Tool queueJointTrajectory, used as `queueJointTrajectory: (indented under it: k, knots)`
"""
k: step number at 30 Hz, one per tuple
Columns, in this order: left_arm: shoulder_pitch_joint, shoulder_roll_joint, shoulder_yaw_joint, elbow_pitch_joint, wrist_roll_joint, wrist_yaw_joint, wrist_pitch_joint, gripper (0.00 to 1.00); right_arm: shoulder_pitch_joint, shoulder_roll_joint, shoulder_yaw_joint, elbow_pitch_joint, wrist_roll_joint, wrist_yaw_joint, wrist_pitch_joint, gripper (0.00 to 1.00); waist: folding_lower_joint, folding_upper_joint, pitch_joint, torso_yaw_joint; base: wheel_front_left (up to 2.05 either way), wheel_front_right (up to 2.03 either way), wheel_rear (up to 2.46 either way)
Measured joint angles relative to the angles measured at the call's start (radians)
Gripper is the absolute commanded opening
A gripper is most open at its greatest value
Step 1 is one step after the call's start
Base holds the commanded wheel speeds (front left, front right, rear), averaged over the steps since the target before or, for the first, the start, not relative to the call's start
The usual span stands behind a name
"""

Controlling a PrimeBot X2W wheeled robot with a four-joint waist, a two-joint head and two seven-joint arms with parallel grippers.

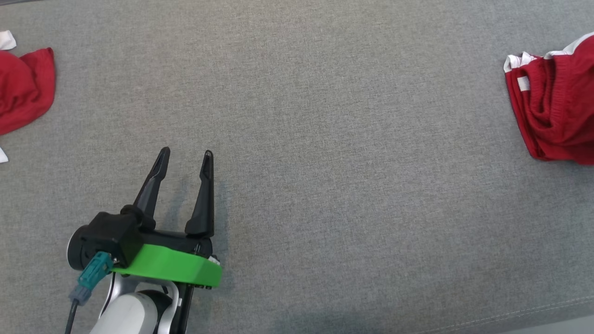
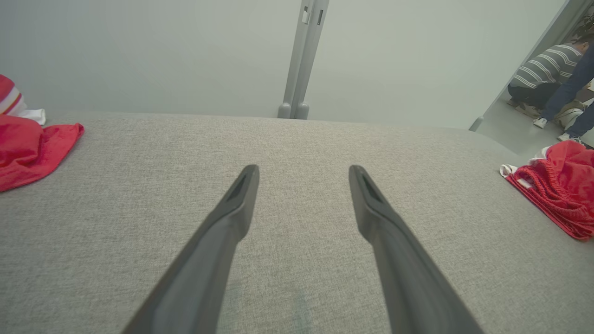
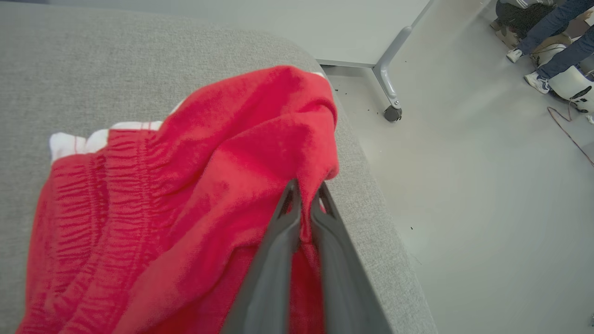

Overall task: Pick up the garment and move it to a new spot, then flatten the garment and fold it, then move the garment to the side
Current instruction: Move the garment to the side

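My right claw (image 3: pixel 306 188) is pinched almost fully closed on a fold of the red shorts (image 3: pixel 209 162), with red cloth squeezed between its two fingers. My left claw (image 1: pixel 186 152) is spread wide with nothing in it, over the grey cushion (image 1: pixel 325 139) at 7 o'clock in the head view. In that view the shorts lie bunched at 3 o'clock. The heap's long axis runs 12 to 6, and the gathered waistband with white trim faces 9. I count two red garments: the shorts, and a second red garment (image 1: pixel 23 88) at 9 o'clock, well apart. The right wrist view adds the grip itself and a caster (image 3: pixel 392 113) on the floor at 1 o'clock. The left wrist view adds a partition post (image 2: pixel 301 55) at 12 and two people (image 2: pixel 547 69) at 2.
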Motion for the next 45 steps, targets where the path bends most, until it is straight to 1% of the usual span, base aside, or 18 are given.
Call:
queueJointTrajectory:
  k: [1, 5, 7, 10, 15, 21, 25, 28, 34, 36, 40, 45]
  knots:
    - [0.0, 0.0, -0.004, -0.002, 0.001, 0.002, 0.004, 1.0, 0.0, -0.002, -0.013, 0.007, -0.014, 0.0, -0.007, 1.0, 0.0, 0.0, 0.0, 0.0, 0.0, 0.0, 0.0]
    - [0.0, 0.0, -0.01, -0.007, 0.001, 0.003, 0.009, 1.0, 0.001, -0.013, -0.049, 0.021, -0.085, 0.0, -0.035, 1.0, 0.0, 0.0, -0.005, -0.005, 0.0, 0.0, 0.0]
    - [0.0, 0.0, -0.012, -0.007, 0.001, 0.004, 0.009, 1.0, 0.004, -0.013, -0.048, 0.023, -0.142, 0.0, -0.039, 1.0, 0.0, 0.0, -0.009, -0.009, 0.0, 0.0, 0.0]
    - [0.001, 0.001, -0.016, -0.007, 0.001, 0.004, 0.012, 1.0, 0.008, 0.0, -0.081, 0.032, -0.163, 0.0, -0.044, 1.0, 0.0, 0.0, -0.018, -0.014, 0.0, 0.0, 0.0]
    - [0.003, -0.001, -0.018, 0.004, -0.004, 0.004, 0.011, 1.0, 0.021, 0.037, -0.089, 0.028, -0.212, 0.0, -0.078, 1.0, 0.0, 0.0, -0.04, -0.022, 0.0, 0.0, 0.0]
    - [0.006, -0.01, -0.012, 0.026, -0.031, 0.002, -0.002, 1.0, 0.002, 0.1, -0.057, 0.001, -0.22, 0.0, -0.13, 1.0, 0.0, 0.0, -0.085, -0.026, 0.0, 0.0, 0.0]
    - [0.007, -0.026, -0.002, 0.067, -0.057, -0.003, -0.021, 1.0, 0.0, 0.129, -0.002, -0.02, -0.211, 0.0, -0.157, 1.0, 0.0, 0.0, -0.126, -0.026, 0.0, 0.0, 0.0]
    - [0.008, -0.035, 0.006, 0.107, -0.07, -0.007, -0.035, 1.0, 0.004, 0.151, 0.036, -0.038, -0.183, 0.0, -0.172, 1.0, 0.0, 0.0, -0.161, -0.024, 0.0, 0.0, 0.0]
    - [0.012, -0.055, 0.031, 0.189, -0.108, -0.011, -0.071, 1.0, 0.066, 0.203, 0.1, -0.11, -0.078, 0.0, -0.193, 1.0, 0.0, 0.0, -0.231, -0.015, 0.0, 0.0, 0.0]
    - [0.021, -0.056, 0.042, 0.218, -0.111, -0.011, -0.083, 1.0, 0.105, 0.225, 0.121, -0.148, -0.043, 0.0, -0.196, 1.0, 0.0, 0.0, -0.254, -0.01, 0.0, 0.0, 0.0]
    - [0.048, -0.062, 0.059, 0.26, -0.125, -0.011, -0.102, 1.0, 0.21, 0.255, 0.134, -0.249, 0.029, 0.0, -0.198, 1.0, -0.0001, 0.0, -0.298, 0.0, 0.0, 0.0, 0.0]
    - [0.089, -0.061, 0.07, 0.295, -0.13, -0.011, -0.118, 1.0, 0.376, 0.308, 0.136, -0.407, 0.063, 0.0, -0.185, 1.0, -0.0001, 0.0, -0.349, 0.018, 0.0, 0.0, 0.0]
